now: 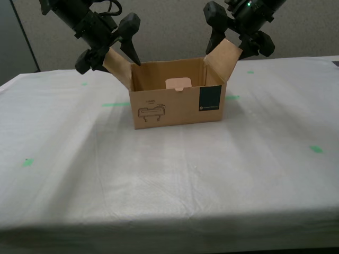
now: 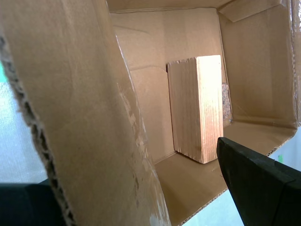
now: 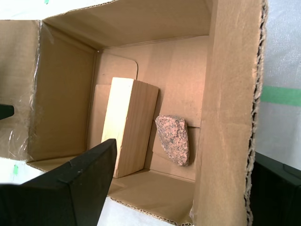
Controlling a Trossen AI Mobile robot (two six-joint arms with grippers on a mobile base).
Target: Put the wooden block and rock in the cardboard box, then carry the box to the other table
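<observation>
Exterior view: both arms reach down, open fingers straddling cardboard box [image 1: 177,103] flaps.

The brown corrugated cardboard box [image 1: 177,103] bears a black line drawing and a dark teal label on its front, with a pale tab inside. Within it, the light tan rectangular wooden block [image 3: 129,125] shows faint straight grain lines, and the small rough rock [image 3: 173,139] is pinkish-grey with dark speckles. The tabletop's wrinkled white cloth [image 1: 169,180] carries small green tape marks [image 1: 316,149]. Both grippers are black.
</observation>
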